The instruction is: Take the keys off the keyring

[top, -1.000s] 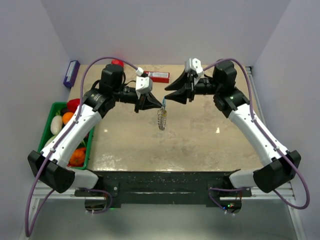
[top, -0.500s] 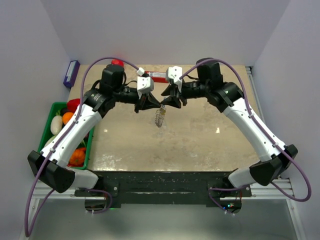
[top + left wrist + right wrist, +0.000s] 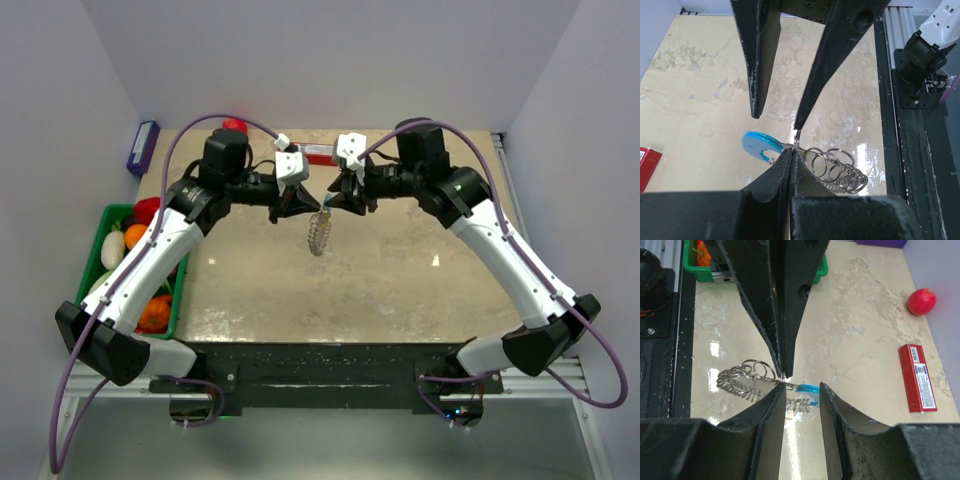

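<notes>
The keyring [image 3: 319,235], a loop of silvery rings with a light-blue segment, hangs above the table between both grippers. My left gripper [image 3: 312,207] is shut on it; in the left wrist view my gripper [image 3: 791,154] pinches a link between the blue segment [image 3: 757,144] and the silver rings [image 3: 837,167]. My right gripper [image 3: 333,203] is open. In the right wrist view my gripper [image 3: 801,387] straddles the blue segment [image 3: 809,388], with one finger [image 3: 775,405] against the link by the left fingertips. I cannot make out the brass key.
A red box [image 3: 318,153] and a red ball [image 3: 234,125] lie at the table's back edge; they also show in the right wrist view, the box [image 3: 917,377] and the ball [image 3: 921,301]. A green bin [image 3: 110,215] of toy food stands at the left. A purple box [image 3: 143,146] lies at back left.
My right arm has turned its gripper and lowered its open fingers a little at the keyring. The left gripper has held the hanging keyring almost still.
</notes>
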Robot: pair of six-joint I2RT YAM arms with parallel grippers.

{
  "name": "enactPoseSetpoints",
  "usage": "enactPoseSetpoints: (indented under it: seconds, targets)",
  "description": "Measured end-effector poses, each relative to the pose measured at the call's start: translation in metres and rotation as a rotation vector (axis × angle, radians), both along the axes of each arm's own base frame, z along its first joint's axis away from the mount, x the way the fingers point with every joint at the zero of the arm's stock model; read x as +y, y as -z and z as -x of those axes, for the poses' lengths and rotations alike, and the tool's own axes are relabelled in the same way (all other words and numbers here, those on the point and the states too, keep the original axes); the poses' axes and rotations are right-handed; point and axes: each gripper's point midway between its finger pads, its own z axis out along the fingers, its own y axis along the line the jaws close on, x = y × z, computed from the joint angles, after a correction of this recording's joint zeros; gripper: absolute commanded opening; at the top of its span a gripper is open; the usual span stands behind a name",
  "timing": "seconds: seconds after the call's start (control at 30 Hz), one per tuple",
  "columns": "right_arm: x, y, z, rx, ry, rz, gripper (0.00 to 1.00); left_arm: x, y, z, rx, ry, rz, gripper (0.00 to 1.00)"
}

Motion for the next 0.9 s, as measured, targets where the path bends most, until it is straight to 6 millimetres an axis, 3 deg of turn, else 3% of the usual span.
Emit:
enactPoseSetpoints:
  seconds: [0.43, 0.9]
  targets:
    - [0.008, -0.015, 0.012, -0.012, -0.014, -0.019, 0.36, 0.001, 0.002, -0.004, -0.009, -0.020, -0.007, 0.00]
    - [0.017, -0.013, 0.018, -0.016, -0.002, -0.007, 0.31, 0.002, 0.010, -0.008, -0.006, -0.040, -0.021, 0.00]
